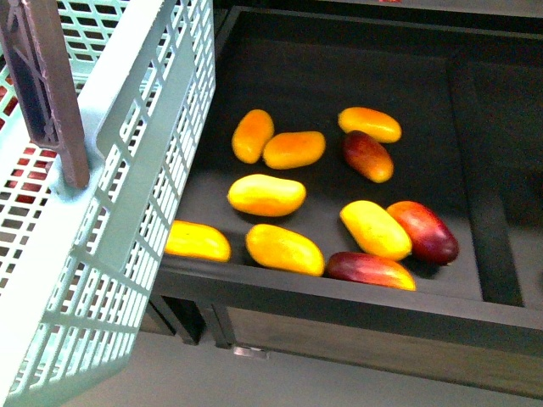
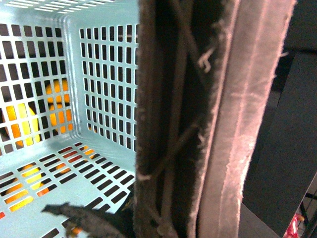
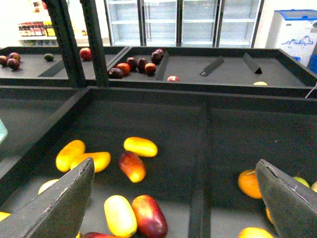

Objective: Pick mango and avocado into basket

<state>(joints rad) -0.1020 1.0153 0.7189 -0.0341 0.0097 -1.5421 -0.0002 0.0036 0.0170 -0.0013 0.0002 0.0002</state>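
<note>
**Right gripper over the mangoes, nothing picked yet**

The right gripper (image 3: 174, 167) hangs above the tray (image 1: 297, 76) with its fingers (image 3: 54, 203) spread wide and nothing between them. The likeliest mango (image 1: 375, 229) is the bright yellow one towards the tray's front. In the right wrist view this mango (image 3: 120, 215) lies low between the fingers, nearer one finger than the other.

It touches a red fruit (image 1: 422, 231) along one side, and another red one (image 1: 371, 270) lies just in front of it. A good grasp would centre the gripper over the yellow fruit first. Then it would close across the short width, with one finger going down on the free side. The other finger has to slip into the seam by the red fruit without nudging it. The skin looks smooth and rounded, so a grip at the middle should hold better than one near an end.

The basket (image 1: 144, 212) hangs tilted at the left by its handle (image 1: 51, 93), well above the tray's edge. The part of its floor that shows holds no fruit. A brown band fills the left wrist view, and I cannot tell how the left gripper's fingers are set.

No avocado lies among these fruits. A small green fruit (image 3: 48, 57) in a far bin may be one, but it is too small to tell
</note>
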